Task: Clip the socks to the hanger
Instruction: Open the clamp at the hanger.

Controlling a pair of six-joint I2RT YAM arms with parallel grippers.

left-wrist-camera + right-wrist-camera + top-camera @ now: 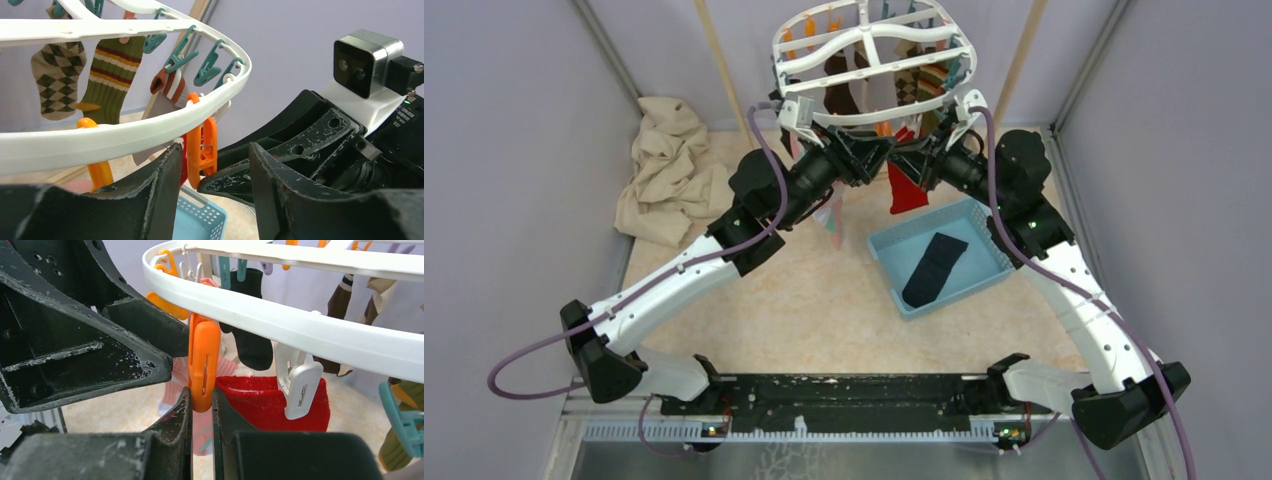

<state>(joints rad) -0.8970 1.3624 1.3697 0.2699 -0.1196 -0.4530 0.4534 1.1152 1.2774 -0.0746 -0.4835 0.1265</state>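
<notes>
The white oval hanger [869, 45] hangs at the back, with orange and teal pegs along its rim. Both grippers are under its near rim. My right gripper [201, 392] is shut on the lower end of an orange peg [204, 357]. My left gripper [214, 147] is open, one finger on each side of that same orange peg [202, 150] without gripping it. The red sock [265, 402] hangs just behind the peg, and a white peg [299, 385] overlaps its top edge. It also shows in the top view [907, 195]. The dark navy sock [934, 268] lies flat in the blue basket [984, 275].
Brown argyle and striped socks [57, 70] hang from the far pegs, and a pink patterned sock [834, 222] hangs below the left gripper. A crumpled beige cloth [669, 170] lies at the back left. Wooden poles [724, 60] and pale lavender walls enclose the space.
</notes>
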